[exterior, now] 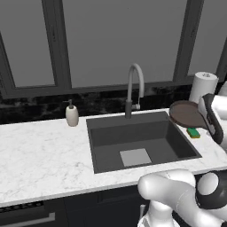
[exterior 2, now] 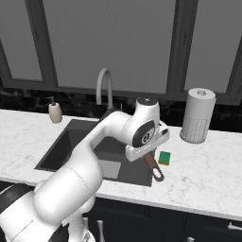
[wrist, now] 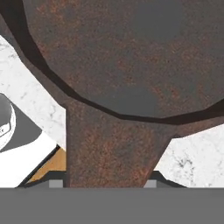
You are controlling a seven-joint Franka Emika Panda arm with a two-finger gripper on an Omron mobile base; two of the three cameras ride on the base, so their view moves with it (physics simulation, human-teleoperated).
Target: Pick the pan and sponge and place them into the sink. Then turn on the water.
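my gripper point(wrist: 105, 183) pinches the handle of the pan point(exterior: 186, 113), gripped close to the bowl so the weight stays manageable. the pan sits at the right edge of the sink point(exterior: 99, 142), apparently lifted clear of the counter point(exterior: 40, 155), though the angle leaves this uncertain. the sponge point(exterior: 193, 132) lies on the counter just right of the basin, under the pan's near rim. the faucet point(exterior: 135, 86) stands at the far rim, with no water running.
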